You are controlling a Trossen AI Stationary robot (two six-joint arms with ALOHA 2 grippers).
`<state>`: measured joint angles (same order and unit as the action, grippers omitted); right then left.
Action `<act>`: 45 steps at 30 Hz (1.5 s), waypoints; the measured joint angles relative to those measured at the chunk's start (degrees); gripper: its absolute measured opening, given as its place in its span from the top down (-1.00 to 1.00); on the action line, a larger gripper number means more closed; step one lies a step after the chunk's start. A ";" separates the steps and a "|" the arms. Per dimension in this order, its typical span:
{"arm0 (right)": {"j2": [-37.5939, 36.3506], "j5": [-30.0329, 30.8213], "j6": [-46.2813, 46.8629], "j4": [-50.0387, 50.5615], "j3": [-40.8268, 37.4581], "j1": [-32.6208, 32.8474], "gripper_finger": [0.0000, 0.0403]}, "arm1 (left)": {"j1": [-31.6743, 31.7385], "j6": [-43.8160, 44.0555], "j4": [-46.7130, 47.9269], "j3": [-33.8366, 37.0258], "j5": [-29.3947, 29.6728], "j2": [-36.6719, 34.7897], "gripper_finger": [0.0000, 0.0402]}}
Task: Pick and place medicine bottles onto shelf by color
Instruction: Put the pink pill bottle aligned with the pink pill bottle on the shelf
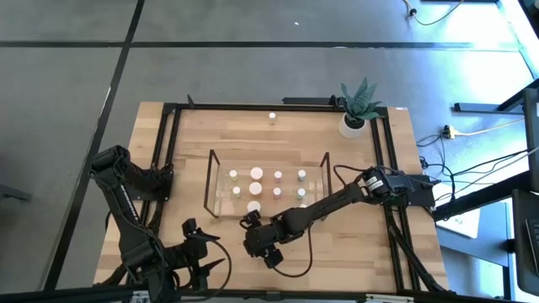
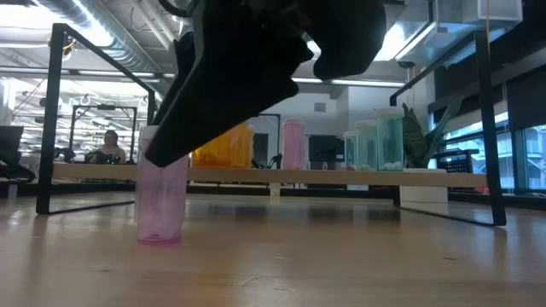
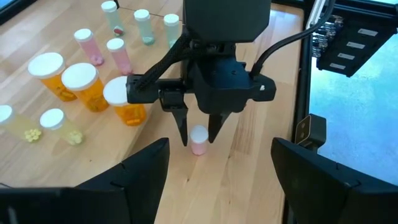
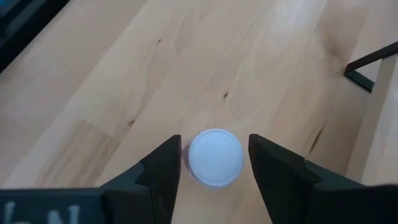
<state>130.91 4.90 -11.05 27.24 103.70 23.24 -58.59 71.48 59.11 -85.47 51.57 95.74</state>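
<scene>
The right tool (image 3: 198, 134) hangs over the near part of the wooden worktop (image 1: 337, 244), just in front of the clear shelf (image 1: 268, 185), with a small pink medicine bottle (image 3: 198, 139) standing upright between its two fingers (image 4: 158, 171). Seen along the right arm's own wrist, the bottle's white cap (image 4: 215, 157) sits in the gap with a sliver of wood showing on either side, so the fingers flank it without clearly pressing it; I cannot tell whether they have gripped it. From worktop level the pink bottle (image 2: 161, 203) rests with its base flat on the wood, the dark tool leaning over its top. Behind it on the shelf stand the other bottles: fat orange ones (image 3: 87, 87) with white caps, slim pink ones (image 3: 118, 55), pale green ones (image 3: 143, 26) farther back. One small bottle (image 1: 272, 117) stands alone near the far edge, not far from a potted plant (image 1: 357, 108). The left tool (image 1: 205, 252) waits at the near left corner, its fingers spread apart and holding nothing.
</scene>
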 joint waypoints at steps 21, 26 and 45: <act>-3.32 -0.23 3.36 1.43 -0.02 1.94 0.38 | 0.00 0.00 -0.02 0.00 0.00 0.04 -0.37; -7.03 0.47 5.06 4.56 -0.02 3.74 0.38 | 0.02 0.00 -0.02 0.00 0.02 0.04 -0.37; -17.47 9.75 11.15 22.73 0.02 6.24 0.37 | 0.07 -0.02 -0.04 0.00 0.04 0.04 -0.37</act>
<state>113.45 14.65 0.10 49.97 103.72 29.48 -58.52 71.47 59.07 -85.47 51.62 95.79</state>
